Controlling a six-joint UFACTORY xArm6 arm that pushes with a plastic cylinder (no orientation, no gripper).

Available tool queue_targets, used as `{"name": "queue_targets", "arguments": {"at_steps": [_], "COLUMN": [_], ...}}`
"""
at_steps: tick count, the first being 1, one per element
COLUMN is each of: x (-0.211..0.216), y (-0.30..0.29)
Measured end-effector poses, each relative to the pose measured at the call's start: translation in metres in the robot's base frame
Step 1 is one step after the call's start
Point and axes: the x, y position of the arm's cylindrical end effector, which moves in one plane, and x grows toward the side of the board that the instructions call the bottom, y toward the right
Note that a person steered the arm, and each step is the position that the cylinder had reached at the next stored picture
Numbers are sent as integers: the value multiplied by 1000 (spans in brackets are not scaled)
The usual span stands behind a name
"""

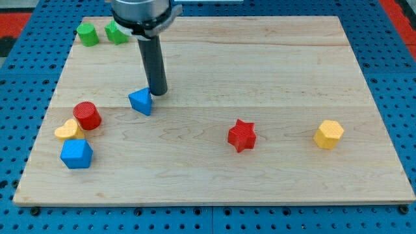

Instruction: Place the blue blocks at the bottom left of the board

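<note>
blue triangular block touching my tip (on the tip's left)

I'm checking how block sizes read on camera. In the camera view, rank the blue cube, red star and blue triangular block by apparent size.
1. blue cube, though it sits nearest the view's bottom
2. red star
3. blue triangular block, touched by my tip

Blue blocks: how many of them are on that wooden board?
2. A blue cube sits near the view's bottom left, below a yellow heart. A smaller blue block lies left of centre, with my tip at its upper right. None seem hidden.
</note>
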Motion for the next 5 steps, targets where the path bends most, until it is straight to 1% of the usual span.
{"name": "queue_targets", "arguments": {"at_steps": [1, 2, 5], "x": [26, 61, 129], "y": [-28, -37, -36]}}
